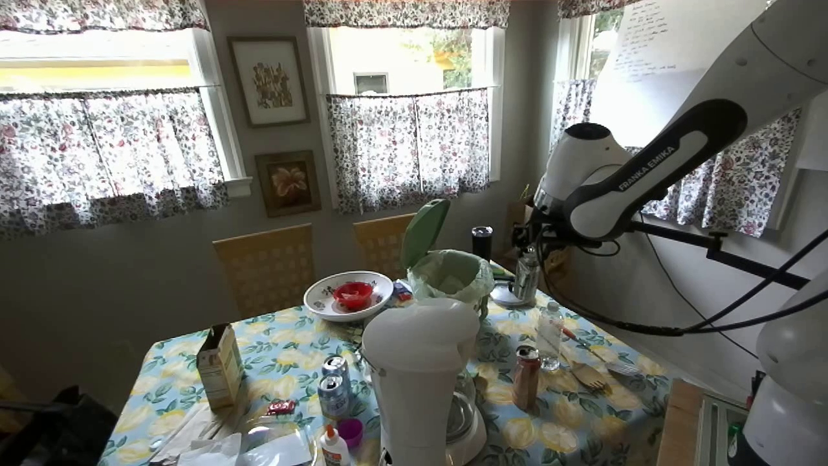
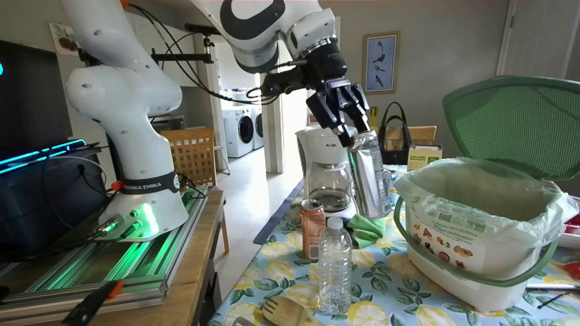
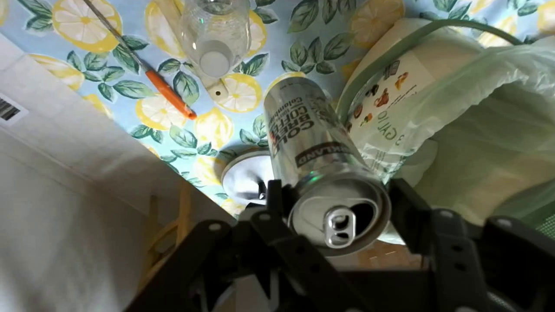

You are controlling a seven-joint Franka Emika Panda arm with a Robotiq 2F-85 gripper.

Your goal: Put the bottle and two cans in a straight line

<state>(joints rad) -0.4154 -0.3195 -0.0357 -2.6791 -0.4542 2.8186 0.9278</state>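
the end effector (image 2: 355, 132) is pinching the silver can (image 2: 370, 176) near its top rim, a fingertip on either side, and holds it tilted in the air above the bench (image 2: 385, 271). in the wrist view the can's pull tab and open mouth face the camera, and its side reads "cold brew coffee" upside down.

the clear bottle (image 2: 335, 267) stands upright on the bench, white cap on. the reddish can (image 2: 312, 231) also stands upright, near the bottle but not touching it. a wooden fork (image 2: 286, 310) lies just beside the bottle.

the silver can is near the bin (image 2: 476, 249), whose green lid (image 2: 512, 122) is swung open. the white coffee maker (image 1: 420, 369) stands near the reddish can, and past it, in an exterior view, two blue-and-silver cans (image 1: 334, 393) sit close together.
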